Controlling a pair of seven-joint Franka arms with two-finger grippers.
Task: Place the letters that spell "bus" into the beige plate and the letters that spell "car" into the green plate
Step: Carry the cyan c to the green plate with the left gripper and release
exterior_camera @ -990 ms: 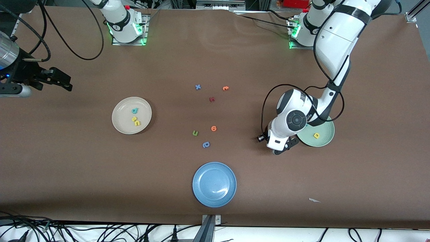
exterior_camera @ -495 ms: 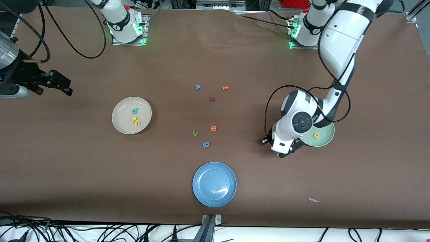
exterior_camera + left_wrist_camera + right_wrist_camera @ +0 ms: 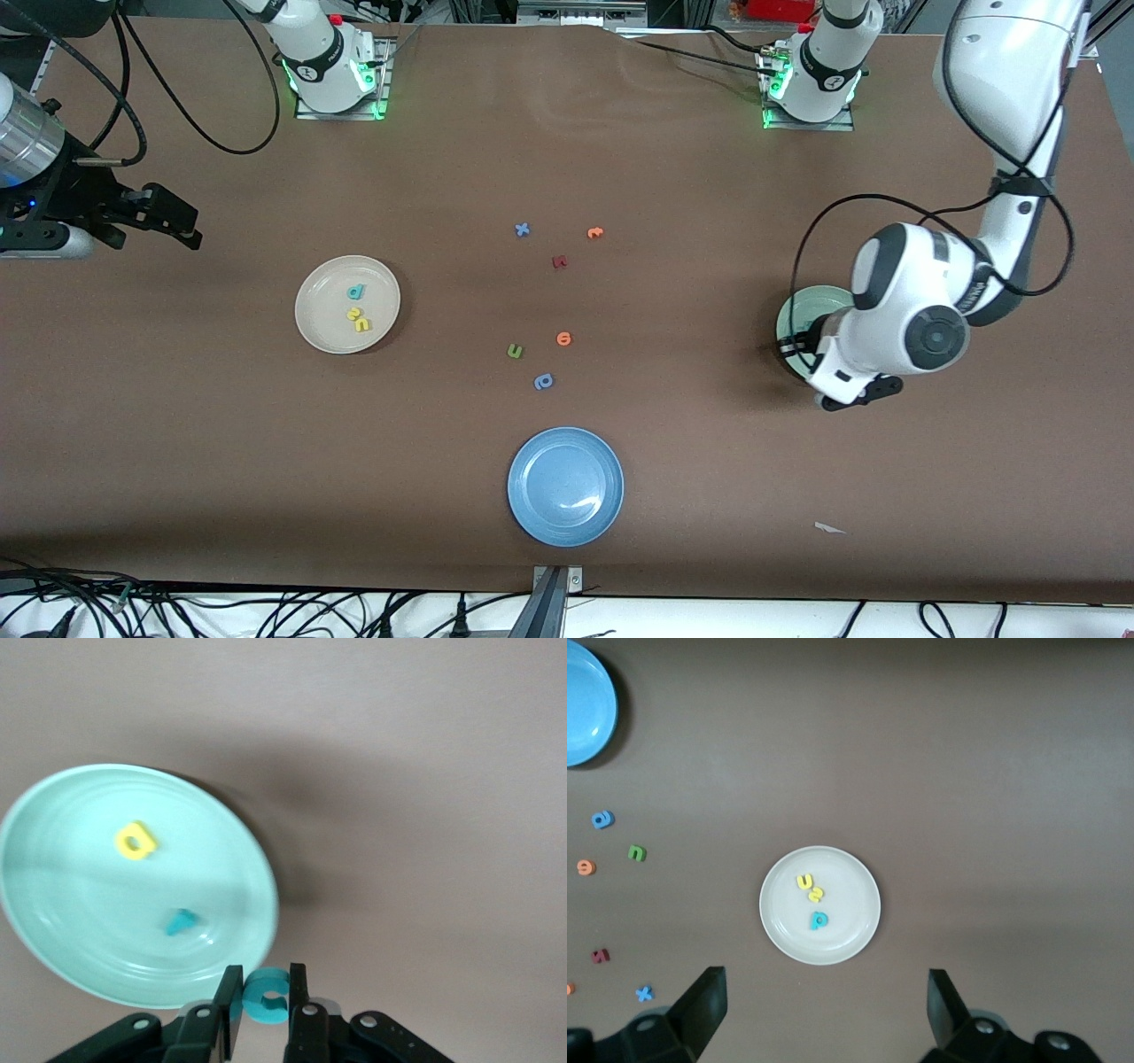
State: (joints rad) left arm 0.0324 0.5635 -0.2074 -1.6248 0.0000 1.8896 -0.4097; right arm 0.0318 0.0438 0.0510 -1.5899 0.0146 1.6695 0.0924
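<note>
The green plate (image 3: 53,930) holds a yellow "a" (image 3: 135,840) and a teal "r" (image 3: 181,921). My left gripper (image 3: 264,1001) is shut on the teal "c" (image 3: 266,995), in the air just off the plate's rim. From the front, the left arm covers most of the green plate (image 3: 797,317), with the left gripper (image 3: 858,394) below the wrist. The beige plate (image 3: 319,335) carries the teal "b" (image 3: 356,291), yellow "s" (image 3: 353,313) and yellow "u" (image 3: 362,324). My right gripper (image 3: 173,217) waits open, high up at the right arm's end, with nothing between its fingers.
A blue plate (image 3: 565,486) lies near the front edge. Loose letters lie mid-table: blue "x" (image 3: 522,229), orange (image 3: 594,232), dark red (image 3: 559,261), orange (image 3: 563,338), green (image 3: 515,351), periwinkle (image 3: 543,381). A white scrap (image 3: 828,528) lies near the front.
The left arm has swung toward its own end of the table, carrying the teal "c" to above the green plate's rim. The right gripper has barely shifted.
</note>
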